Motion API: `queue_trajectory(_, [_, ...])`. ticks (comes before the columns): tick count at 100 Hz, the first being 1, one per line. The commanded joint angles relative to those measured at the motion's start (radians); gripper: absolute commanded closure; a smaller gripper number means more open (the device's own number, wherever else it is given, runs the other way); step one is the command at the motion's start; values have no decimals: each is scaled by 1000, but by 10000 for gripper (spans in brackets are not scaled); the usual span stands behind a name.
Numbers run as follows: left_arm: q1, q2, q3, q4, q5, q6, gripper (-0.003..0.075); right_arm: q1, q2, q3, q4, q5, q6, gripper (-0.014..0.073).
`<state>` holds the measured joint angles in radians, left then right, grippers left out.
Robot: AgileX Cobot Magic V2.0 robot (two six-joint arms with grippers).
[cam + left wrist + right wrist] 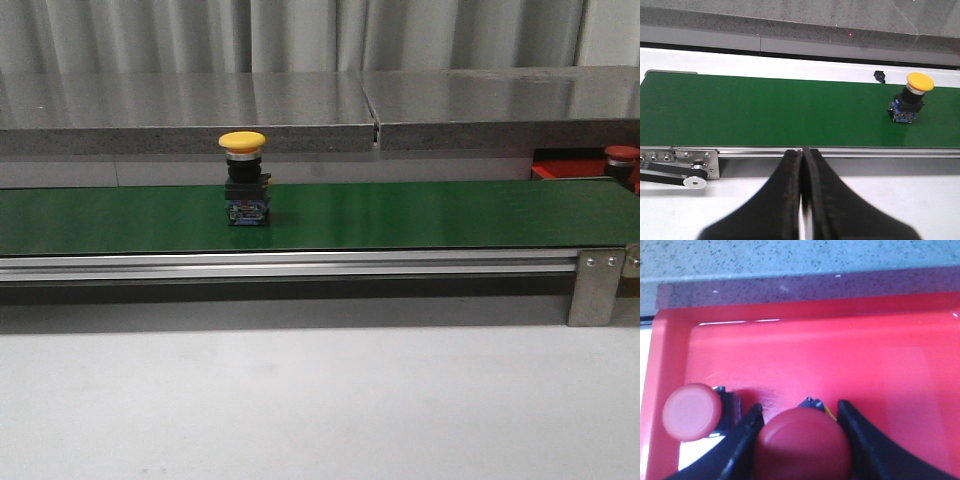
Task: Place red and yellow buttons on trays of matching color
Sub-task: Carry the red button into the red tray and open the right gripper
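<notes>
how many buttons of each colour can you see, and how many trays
yellow button, on the green belt: 1
red buttons, in the red tray: 2, one free, one between the right gripper fingers
red tray: 1
total: 4

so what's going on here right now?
The robot is sorting buttons by color. The right gripper has its fingers either side of a red button over the red tray, where another red button already sits. A yellow button stands upright on the green belt, not yet picked. The left gripper is shut and empty, at the near side of the belt.
</notes>
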<state>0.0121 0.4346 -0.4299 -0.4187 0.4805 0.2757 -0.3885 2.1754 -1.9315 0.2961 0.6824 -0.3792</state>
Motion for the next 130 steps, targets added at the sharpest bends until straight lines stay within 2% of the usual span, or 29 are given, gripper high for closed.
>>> queue_trajectory(1, [-5,5,-27,-24,-70,1,739,-4,-50,-38,24,-70,0,529])
queue_trajectory(83, [-5,5,-27,-24,-70,1,739,-2,59,-38,40,-72,0,508])
queue_trajectory(92, [-5,5,-27,-24,-70,1,739,-2,59,-38,50,-74,0,398])
queue_trajectory(106, [-5,5,-27,-24,-70,1,739,-2,58,-38,56,-76,0,81])
queue_trajectory(112, [-5,5,-27,-24,-70,1,739,-2,56,-39,56,-76,0,-1])
queue_trajectory(119, [-5,5,-27,-24,-70,1,739,-2,47,-39,56,-76,0,-43])
queue_trajectory(130, [-5,5,-27,-24,-70,1,739,-2,23,-39,56,-76,0,-41])
